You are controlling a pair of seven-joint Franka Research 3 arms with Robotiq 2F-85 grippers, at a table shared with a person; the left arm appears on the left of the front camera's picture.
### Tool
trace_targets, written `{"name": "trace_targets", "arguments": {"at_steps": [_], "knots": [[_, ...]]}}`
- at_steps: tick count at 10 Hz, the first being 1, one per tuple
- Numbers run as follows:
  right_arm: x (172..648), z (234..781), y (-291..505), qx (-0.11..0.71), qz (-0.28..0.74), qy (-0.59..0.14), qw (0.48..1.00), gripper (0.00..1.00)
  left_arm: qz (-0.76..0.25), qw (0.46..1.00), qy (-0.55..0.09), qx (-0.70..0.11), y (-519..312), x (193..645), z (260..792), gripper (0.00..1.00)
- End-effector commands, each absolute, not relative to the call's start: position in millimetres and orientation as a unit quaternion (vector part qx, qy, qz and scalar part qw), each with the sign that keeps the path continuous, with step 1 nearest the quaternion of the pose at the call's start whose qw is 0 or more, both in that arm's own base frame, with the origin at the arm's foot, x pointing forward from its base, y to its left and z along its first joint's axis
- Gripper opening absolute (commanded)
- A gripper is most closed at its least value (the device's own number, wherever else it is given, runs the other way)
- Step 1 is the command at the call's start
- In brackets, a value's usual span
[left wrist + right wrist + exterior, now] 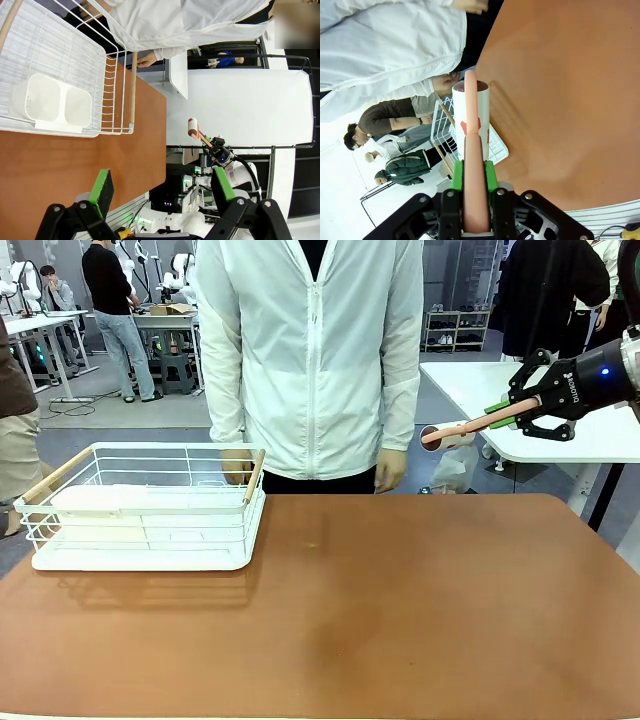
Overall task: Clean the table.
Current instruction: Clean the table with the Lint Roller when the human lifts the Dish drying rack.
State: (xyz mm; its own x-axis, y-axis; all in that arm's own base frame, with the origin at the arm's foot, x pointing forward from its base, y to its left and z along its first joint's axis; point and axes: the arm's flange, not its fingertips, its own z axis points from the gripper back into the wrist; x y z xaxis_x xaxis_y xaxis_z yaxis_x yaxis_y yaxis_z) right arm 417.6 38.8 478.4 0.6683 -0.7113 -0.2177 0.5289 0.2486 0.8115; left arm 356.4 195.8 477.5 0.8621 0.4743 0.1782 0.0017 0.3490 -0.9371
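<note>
The table (350,610) has a bare reddish-brown top. My right gripper (520,410) hangs in the air beyond the table's far right corner, shut on the pink handle of a lint roller (450,435) whose white roll points left toward the person. In the right wrist view the green pads of the right gripper (473,175) clamp the handle, and the lint roller (470,115) stands out over the table (560,100). My left gripper (164,185) is open and holds nothing, above the table (75,160).
A white wire basket (140,505) with wooden handles sits at the table's far left, holding a white two-compartment container (55,102). A person in a white jacket stands at the far edge, one hand (237,468) by the basket. A white table (560,410) stands behind at the right.
</note>
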Motion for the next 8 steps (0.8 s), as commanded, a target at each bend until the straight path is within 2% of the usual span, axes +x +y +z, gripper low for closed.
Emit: {"name": "trace_targets", "arguments": {"at_steps": [1,8], "knots": [[417.6,479.4,39.9,0.469,-0.394,-0.098,0.784,0.1,0.144,0.787,-0.219,-0.559,197.1,354.9,479.2,1.0],[417.6,479.4,39.9,0.469,-0.394,-0.098,0.784,0.1,0.144,0.787,-0.219,-0.559,197.1,354.9,479.2,1.0]]}}
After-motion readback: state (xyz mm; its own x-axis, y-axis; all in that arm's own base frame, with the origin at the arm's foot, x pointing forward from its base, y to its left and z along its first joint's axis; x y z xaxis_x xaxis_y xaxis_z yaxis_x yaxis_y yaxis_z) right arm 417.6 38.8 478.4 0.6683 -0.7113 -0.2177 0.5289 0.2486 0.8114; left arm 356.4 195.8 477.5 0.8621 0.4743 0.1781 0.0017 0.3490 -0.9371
